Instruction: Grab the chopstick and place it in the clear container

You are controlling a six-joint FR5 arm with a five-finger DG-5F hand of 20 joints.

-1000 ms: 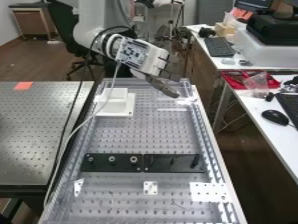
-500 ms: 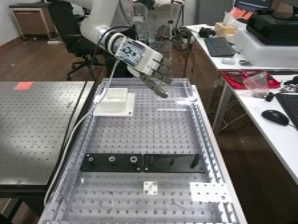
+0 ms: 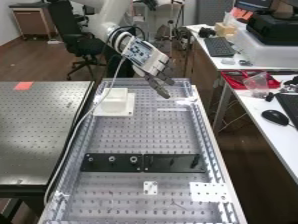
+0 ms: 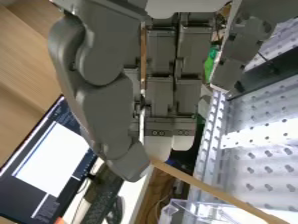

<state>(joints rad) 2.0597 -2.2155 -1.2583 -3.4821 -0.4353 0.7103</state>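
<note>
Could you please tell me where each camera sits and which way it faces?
High view: fixed above the bench's near end, looking down along the bench at a slant; arm and hand show at upper left.
Wrist view: on the arm's wrist, looking past the hand's thumb and fingers and the chopstick towards bench and monitor.
Shared: the hand and perforated bench.

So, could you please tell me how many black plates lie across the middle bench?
2: one black plate toward the high view's left, the other end to end with it on the right.
</note>
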